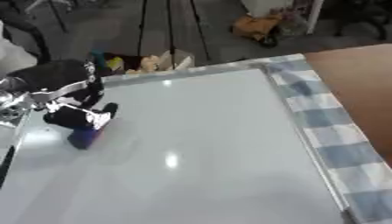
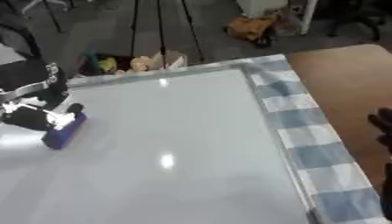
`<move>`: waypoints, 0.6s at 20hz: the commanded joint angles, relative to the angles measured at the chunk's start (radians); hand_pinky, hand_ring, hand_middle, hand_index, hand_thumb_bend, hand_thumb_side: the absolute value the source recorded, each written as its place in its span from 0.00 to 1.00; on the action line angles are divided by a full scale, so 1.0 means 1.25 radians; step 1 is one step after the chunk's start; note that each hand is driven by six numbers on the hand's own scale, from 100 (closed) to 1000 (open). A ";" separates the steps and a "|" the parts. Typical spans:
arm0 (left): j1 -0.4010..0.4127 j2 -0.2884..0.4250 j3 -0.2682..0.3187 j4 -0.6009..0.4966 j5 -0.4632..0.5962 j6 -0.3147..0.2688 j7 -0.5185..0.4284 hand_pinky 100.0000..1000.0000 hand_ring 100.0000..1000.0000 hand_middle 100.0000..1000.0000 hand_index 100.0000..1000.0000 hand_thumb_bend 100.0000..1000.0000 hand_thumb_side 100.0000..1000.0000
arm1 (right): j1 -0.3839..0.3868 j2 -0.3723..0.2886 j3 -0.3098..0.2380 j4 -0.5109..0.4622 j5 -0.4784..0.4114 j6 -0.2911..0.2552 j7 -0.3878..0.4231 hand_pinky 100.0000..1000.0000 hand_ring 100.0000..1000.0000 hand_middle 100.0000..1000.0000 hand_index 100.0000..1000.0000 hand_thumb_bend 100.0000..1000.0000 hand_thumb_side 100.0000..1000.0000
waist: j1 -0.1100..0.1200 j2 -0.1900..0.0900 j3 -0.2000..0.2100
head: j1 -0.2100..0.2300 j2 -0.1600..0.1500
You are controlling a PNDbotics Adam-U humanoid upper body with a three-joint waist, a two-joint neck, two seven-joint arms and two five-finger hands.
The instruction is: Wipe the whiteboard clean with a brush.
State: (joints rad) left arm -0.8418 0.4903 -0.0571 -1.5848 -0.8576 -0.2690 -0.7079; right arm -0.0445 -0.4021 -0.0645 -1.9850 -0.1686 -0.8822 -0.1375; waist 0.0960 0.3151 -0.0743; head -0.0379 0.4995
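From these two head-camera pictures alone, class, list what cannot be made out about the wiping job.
- Brush: its wiping face is hidden beneath it, against the whiteboard; the left hand covers its top.
- Right hand: cut off by the right eye view's right edge; only dark fingers show, blurred; absent from the left eye view.
- Whiteboard: its near part runs off the bottom edge; glare could hide faint marks.

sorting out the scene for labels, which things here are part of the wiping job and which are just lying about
Part of the job:
- whiteboard, lying flat
- blue brush on the board, near its left side
- left hand, fingers curled on the brush

Just lying about:
- blue and white checked cloth along the board's right edge
- brown tabletop
- orange bag on the floor beyond
- right hand, idle at the right edge
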 commanded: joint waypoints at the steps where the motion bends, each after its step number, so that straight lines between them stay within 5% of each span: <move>1: -0.001 0.035 0.040 -0.042 0.000 0.027 0.014 0.53 0.31 0.08 0.17 0.00 0.50 | -0.004 -0.017 -0.005 -0.012 0.005 0.001 -0.004 0.81 0.82 0.53 0.90 0.00 0.95 | -0.004 -0.013 0.001 | -0.001 0.002; 2: 0.003 0.035 0.046 -0.048 -0.007 0.038 0.021 0.53 0.32 0.09 0.19 0.00 0.55 | -0.005 -0.017 -0.005 -0.012 0.006 0.001 -0.004 0.81 0.82 0.53 0.90 0.00 0.95 | -0.004 -0.013 0.000 | 0.000 0.002; 3: 0.006 0.036 0.049 -0.050 -0.013 0.046 0.027 0.55 0.40 0.21 0.34 0.00 0.71 | -0.005 -0.017 -0.005 -0.012 0.006 0.001 -0.004 0.81 0.82 0.53 0.90 0.00 0.95 | -0.004 -0.013 0.000 | 0.001 0.002; 5: 0.012 0.034 0.057 -0.041 -0.026 0.058 0.034 0.58 0.50 0.33 0.47 0.00 0.79 | -0.004 -0.017 -0.005 -0.012 0.007 0.000 -0.005 0.81 0.82 0.53 0.90 0.00 0.95 | -0.005 -0.013 0.001 | 0.004 0.001; 6: 0.013 0.035 0.062 -0.033 -0.035 0.063 0.035 0.61 0.57 0.41 0.62 0.00 0.84 | -0.004 -0.017 -0.005 -0.012 0.007 -0.001 -0.005 0.81 0.82 0.53 0.90 0.00 0.95 | -0.005 -0.013 0.001 | 0.005 0.000; 12: 0.007 0.041 0.098 0.029 -0.101 0.092 0.027 0.70 0.75 0.62 0.84 0.00 0.92 | -0.002 -0.017 -0.005 -0.012 0.005 -0.004 -0.007 0.81 0.82 0.53 0.89 0.00 0.95 | -0.008 -0.015 0.001 | 0.028 0.002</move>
State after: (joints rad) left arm -0.8141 0.5027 0.0424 -1.5523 -0.9659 -0.1634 -0.6734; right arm -0.0439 -0.4021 -0.0647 -1.9850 -0.1672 -0.8840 -0.1446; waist 0.0909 0.3151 -0.0742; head -0.0110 0.4997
